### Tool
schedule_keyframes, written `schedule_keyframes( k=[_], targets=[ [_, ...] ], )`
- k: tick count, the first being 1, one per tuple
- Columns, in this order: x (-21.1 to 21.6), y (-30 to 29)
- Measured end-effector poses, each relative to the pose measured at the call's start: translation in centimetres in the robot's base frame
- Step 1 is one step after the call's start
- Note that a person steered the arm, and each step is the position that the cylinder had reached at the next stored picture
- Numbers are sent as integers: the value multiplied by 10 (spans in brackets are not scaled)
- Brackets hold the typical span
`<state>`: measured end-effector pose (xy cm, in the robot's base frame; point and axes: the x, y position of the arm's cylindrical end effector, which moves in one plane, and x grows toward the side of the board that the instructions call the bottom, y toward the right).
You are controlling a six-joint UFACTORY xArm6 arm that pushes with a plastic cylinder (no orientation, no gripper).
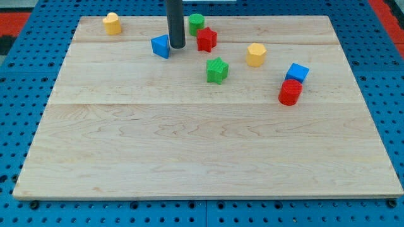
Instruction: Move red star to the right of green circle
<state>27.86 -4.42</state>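
The red star point(206, 39) lies near the view's top, just below and to the right of the green circle point(196, 23), touching or nearly touching it. My tip point(177, 46) stands on the board to the left of the red star, a short gap away, and right beside the blue triangle-like block point(161, 45) on that block's right side. The rod rises straight out of the view's top.
A green star point(217, 69) lies below the red star. A yellow hexagon point(255, 54) sits right of it. A blue cube point(297, 73) and a red cylinder point(290, 92) touch at the right. A yellow block point(112, 23) is at top left. The wooden board point(208, 157) rests on blue pegboard.
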Motion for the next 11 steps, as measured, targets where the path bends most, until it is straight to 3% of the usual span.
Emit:
schedule_keyframes(
  k=[3,4,5,6,7,8,9,11],
  targets=[
    [-8,152],
    [-26,111],
    [-49,114],
    [-45,143],
    [-30,108],
    [-62,106],
    [-67,138],
    [-48,129]
  ],
)
